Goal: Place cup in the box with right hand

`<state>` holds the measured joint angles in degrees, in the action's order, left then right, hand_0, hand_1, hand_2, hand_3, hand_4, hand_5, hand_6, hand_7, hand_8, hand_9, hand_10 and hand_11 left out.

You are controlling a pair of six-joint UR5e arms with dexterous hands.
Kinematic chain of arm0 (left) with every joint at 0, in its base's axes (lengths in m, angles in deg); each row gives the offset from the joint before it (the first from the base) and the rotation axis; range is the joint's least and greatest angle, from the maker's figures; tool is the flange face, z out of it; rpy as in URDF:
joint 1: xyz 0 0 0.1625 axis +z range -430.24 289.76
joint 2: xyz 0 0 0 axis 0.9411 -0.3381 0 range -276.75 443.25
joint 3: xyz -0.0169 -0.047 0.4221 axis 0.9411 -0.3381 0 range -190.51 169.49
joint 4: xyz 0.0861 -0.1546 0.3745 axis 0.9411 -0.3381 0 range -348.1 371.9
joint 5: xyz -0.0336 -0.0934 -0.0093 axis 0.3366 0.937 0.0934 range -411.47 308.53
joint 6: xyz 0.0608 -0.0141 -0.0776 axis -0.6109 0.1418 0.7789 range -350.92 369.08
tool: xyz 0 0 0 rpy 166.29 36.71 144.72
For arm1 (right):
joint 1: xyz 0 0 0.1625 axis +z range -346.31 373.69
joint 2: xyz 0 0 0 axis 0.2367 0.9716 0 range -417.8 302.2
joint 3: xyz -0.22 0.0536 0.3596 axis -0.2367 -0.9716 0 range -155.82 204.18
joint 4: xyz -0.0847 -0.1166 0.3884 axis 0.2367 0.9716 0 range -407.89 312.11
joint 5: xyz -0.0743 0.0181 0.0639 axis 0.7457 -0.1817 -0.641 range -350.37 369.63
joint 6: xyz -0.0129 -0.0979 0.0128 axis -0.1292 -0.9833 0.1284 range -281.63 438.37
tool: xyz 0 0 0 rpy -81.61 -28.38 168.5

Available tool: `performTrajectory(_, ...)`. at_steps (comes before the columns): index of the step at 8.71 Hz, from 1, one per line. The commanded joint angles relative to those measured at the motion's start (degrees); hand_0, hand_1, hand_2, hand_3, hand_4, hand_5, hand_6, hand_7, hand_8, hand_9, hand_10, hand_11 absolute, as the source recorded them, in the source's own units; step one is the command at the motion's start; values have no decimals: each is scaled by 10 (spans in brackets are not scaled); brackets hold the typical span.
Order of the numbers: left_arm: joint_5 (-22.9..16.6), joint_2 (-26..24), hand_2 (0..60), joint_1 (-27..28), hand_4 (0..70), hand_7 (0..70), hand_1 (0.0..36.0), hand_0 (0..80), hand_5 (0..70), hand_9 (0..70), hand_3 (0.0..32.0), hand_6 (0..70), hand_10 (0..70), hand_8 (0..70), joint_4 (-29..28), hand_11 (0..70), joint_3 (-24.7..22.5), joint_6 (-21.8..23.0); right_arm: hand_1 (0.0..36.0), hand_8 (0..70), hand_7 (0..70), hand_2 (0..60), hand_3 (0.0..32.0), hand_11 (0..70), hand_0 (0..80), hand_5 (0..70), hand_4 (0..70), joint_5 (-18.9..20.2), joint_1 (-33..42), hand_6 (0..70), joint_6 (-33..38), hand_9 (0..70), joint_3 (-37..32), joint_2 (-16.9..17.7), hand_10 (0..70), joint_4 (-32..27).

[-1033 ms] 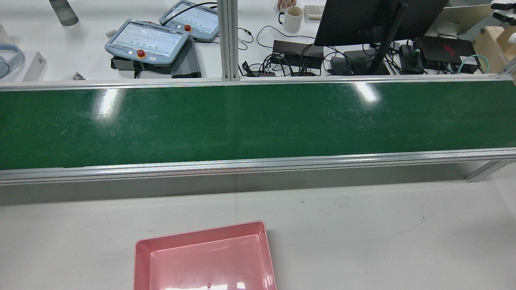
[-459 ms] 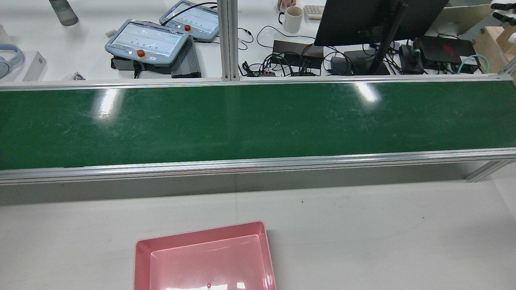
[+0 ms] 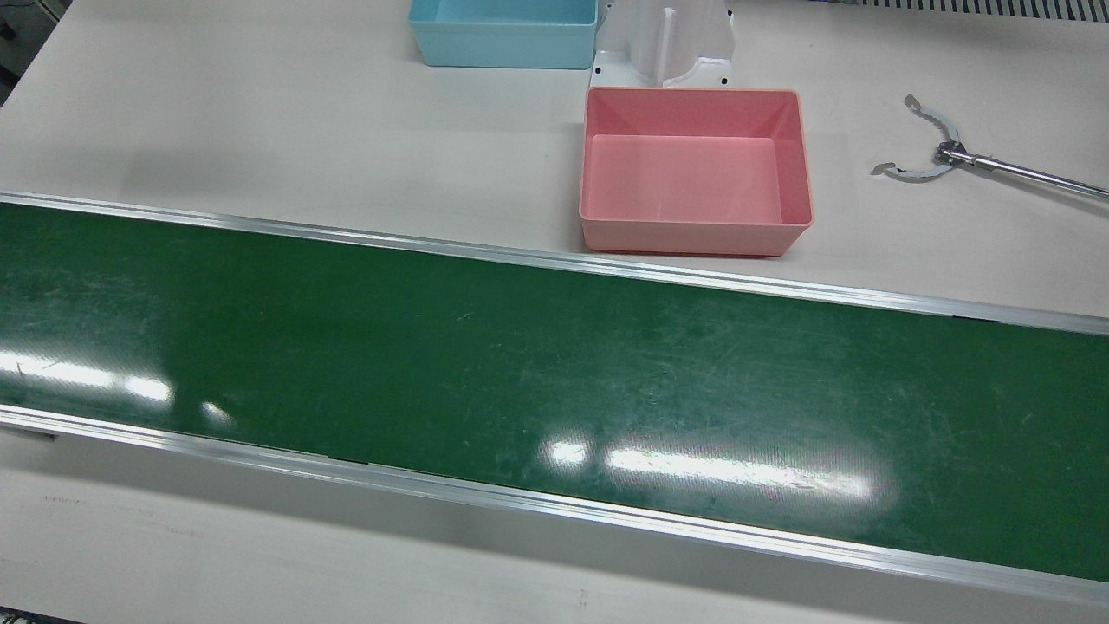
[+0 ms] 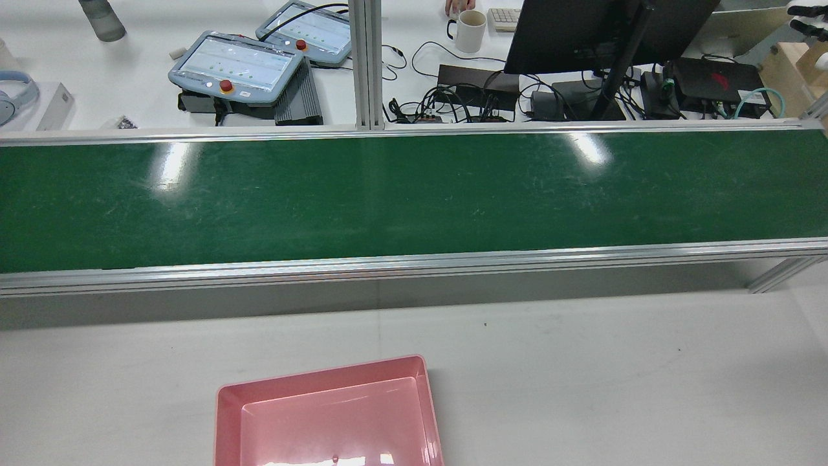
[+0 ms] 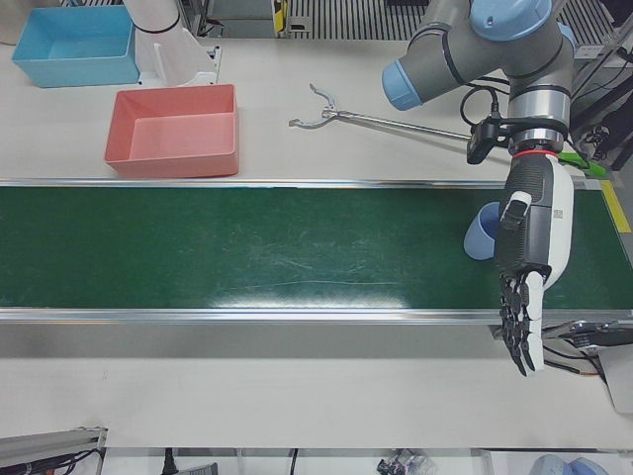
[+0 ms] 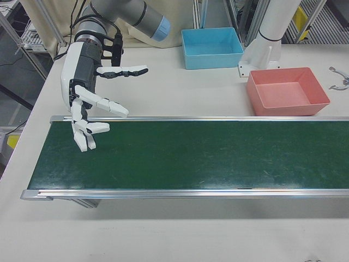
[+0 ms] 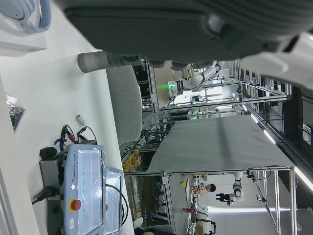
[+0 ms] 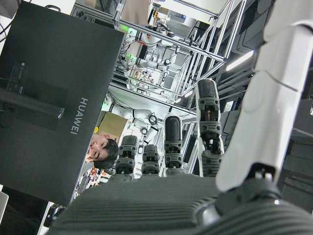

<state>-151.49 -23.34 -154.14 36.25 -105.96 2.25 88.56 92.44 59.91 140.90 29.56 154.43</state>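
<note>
Left-front view: the blue cup (image 5: pixel 483 232) sits on the green belt (image 5: pixel 247 247) right beside the left hand (image 5: pixel 530 259), whose fingers (image 5: pixel 518 327) hang straight down holding nothing. Right-front view: the right hand (image 6: pixel 84 90) hovers over the belt's far end, fingers (image 6: pixel 112 106) spread and empty, well apart from the pink box (image 6: pixel 287 91) on the counter (image 6: pixel 180 93). Front and rear views just show bare belt and the empty box.

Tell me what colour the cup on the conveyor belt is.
Light blue; the cup shows only in the left-front view, partly behind the left robot hand.

Bright, even overhead light; glare streaks on the green belt (image 3: pixel 554 381); sharp focus.
</note>
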Motion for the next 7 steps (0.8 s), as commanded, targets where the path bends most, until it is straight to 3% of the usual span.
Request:
performTrajectory(1,0,0,0,0,0,0,0,0,0,0,0,0,0,0,0,0,0,0,116,50,515,0,0,177,557,57,379,0,0,125,0,159,0,0,111,0)
performTrajectory(7,0,0,0,0,0,0,0,0,0,0,0,0,0,0,0,0,0,1,116,51,521,0,0,176,556,57,375,0,0,126,0,161,0,0,110,0)
